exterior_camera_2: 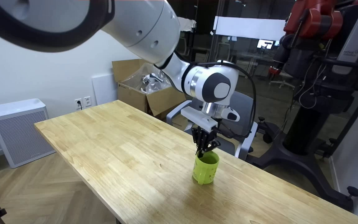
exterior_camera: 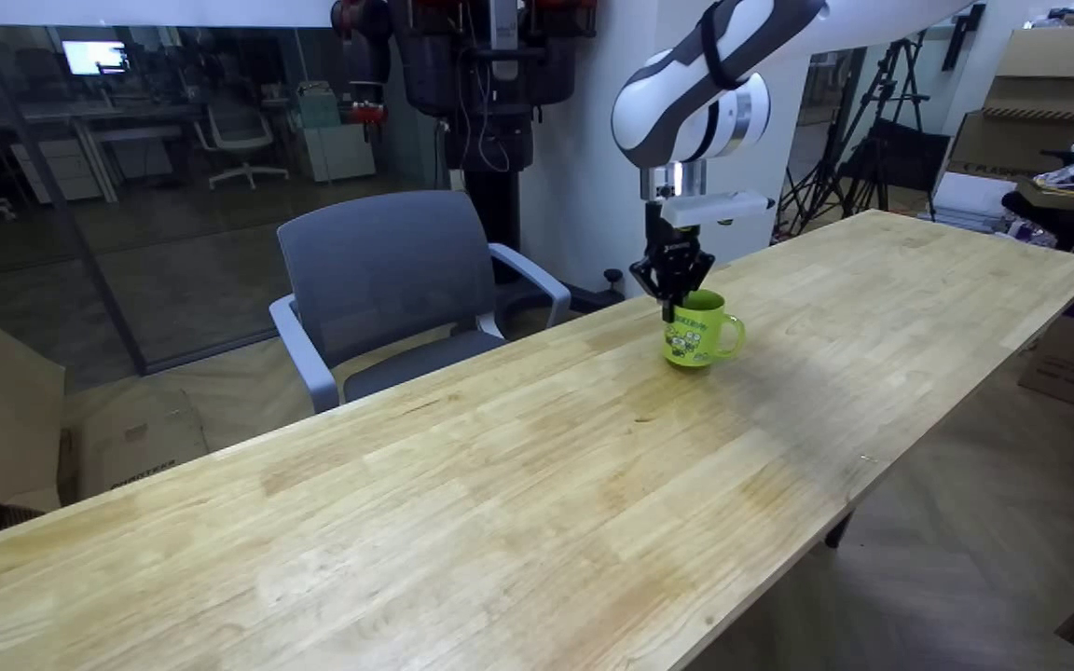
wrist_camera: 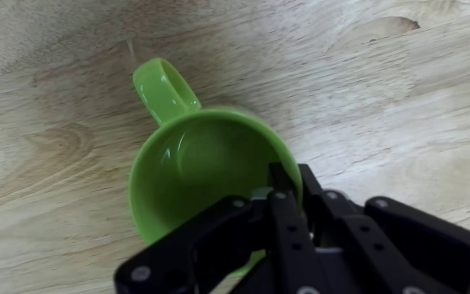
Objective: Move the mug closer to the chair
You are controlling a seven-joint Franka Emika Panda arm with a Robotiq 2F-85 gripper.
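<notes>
A lime-green mug with printed figures and a handle [exterior_camera: 692,337] is upright at the table in both exterior views [exterior_camera_2: 204,171]. Whether its base touches the wood is hard to tell. In the wrist view I look down into the mug [wrist_camera: 202,163], its handle pointing to the upper left. My gripper [wrist_camera: 292,173] is shut on the mug's wall at the rim, one finger inside and one outside. It points down in both exterior views [exterior_camera: 669,309] [exterior_camera_2: 200,153]. A grey chair with armrests [exterior_camera: 388,270] stands at the table's long edge, partly behind my arm in an exterior view [exterior_camera_2: 242,105].
The long wooden table [exterior_camera: 462,503] runs under the mug. A dark robot with red parts [exterior_camera_2: 303,124] stands behind the chair side. An open cardboard box [exterior_camera_2: 132,96] is beyond the table's end. A white air purifier [exterior_camera_2: 20,130] stands by the wall.
</notes>
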